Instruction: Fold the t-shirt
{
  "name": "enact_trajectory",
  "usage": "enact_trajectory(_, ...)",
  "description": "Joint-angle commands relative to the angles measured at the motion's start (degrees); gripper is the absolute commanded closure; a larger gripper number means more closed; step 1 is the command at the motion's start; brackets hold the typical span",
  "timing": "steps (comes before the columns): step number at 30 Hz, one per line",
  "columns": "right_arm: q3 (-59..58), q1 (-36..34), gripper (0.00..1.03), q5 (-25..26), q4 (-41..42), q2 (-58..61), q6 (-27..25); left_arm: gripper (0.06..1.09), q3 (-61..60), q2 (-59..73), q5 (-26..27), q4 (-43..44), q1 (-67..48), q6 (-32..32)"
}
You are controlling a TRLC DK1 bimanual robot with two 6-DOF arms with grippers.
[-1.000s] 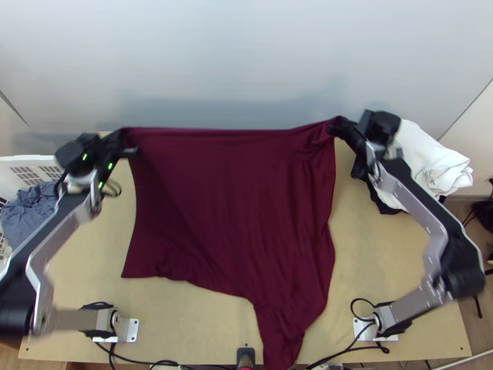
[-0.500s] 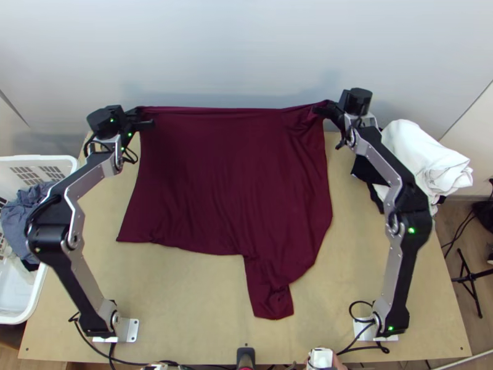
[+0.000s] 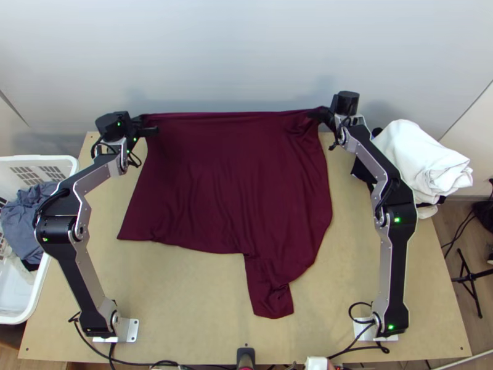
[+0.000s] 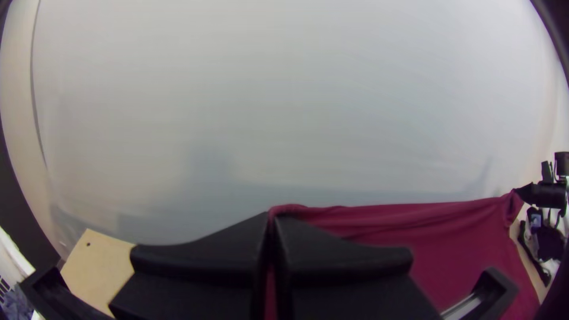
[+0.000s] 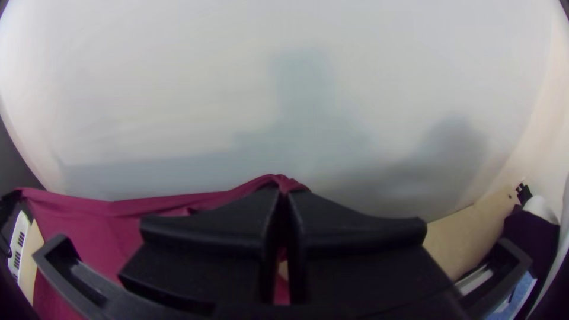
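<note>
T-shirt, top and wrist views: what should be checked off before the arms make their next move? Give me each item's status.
1. Left gripper shut on a corner of the t-shirt's far edge: ok.
2. Right gripper shut on that edge's other end, cloth gathered at its fingers: ok.
3. Held edge drawn out between the grippers, without deep sag: ok.
4. Near edge even: not ok; a narrow part juts toward the table's near side.
5. T-shirt apart from the white basket and white cloth: ok.
6. Underside free of creases: cannot tell.
</note>
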Motion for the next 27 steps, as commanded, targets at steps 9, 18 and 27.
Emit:
enact_trajectory(9, -23.08, 1.09, 1.0, 1.02, -1.27, -16.28, 1.79, 1.04, -15.82, -7.14, -0.06, 2.14, -0.1, 4.95)
enact_trajectory(18, -39.95, 3.99, 1.0, 1.37, 0.66, -25.86, 1.7, 1.04, -22.5, -10.04, -0.06, 3.1, 1.66, 7.33)
enact_trajectory(27, -51.46, 5.75, 1.0, 1.29, 1.01, -32.19, 1.7, 1.04, -26.81, -11.97, -0.06, 3.37, 2.62, 8.65)
